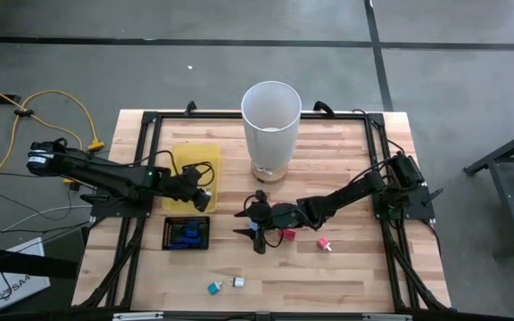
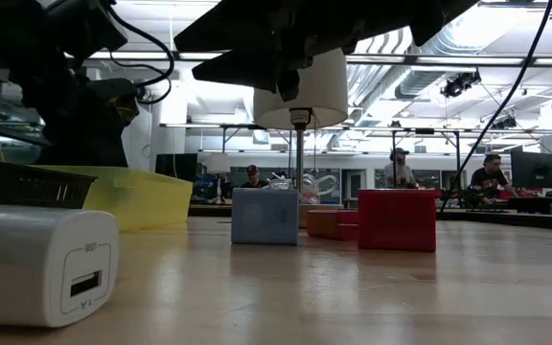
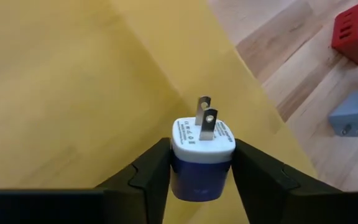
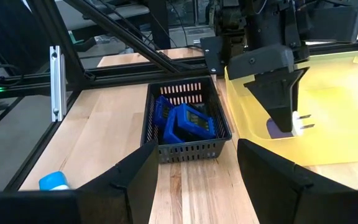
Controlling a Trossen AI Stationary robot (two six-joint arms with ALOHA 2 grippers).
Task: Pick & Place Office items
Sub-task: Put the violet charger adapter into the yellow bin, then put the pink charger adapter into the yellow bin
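High view, largest to smallest: I saw the table (image 1: 346, 267) carrying the tall white lamp (image 1: 271, 120) at the far middle, the yellow tray (image 1: 194, 162) to its left, and the black mesh tray (image 1: 186, 233) nearer, with blue pieces in it (image 4: 182, 121). My left gripper (image 3: 202, 180) was over the yellow tray; its jaws stood partly open yet pressed both sides of a blue-and-white plug adapter (image 3: 201, 158), prongs pointing out sideways. My right gripper (image 1: 257, 234) hung near the table's middle, jaws apart with nothing between them.

Loose items lay as follows: a red adapter (image 1: 286, 234) just beside the right gripper, a pink piece (image 1: 325, 243) to its right, and a teal piece (image 1: 213, 287) with a white adapter (image 1: 237, 283) close together at the near edge. From table height a light-blue block (image 2: 264, 216) and a red block (image 2: 397, 219) also showed.

I judged these adapters light, rigid and smooth-shelled, hence apt to slip or twist. I would take hold across the two flat body faces, clear of the prongs, as the left jaws did.
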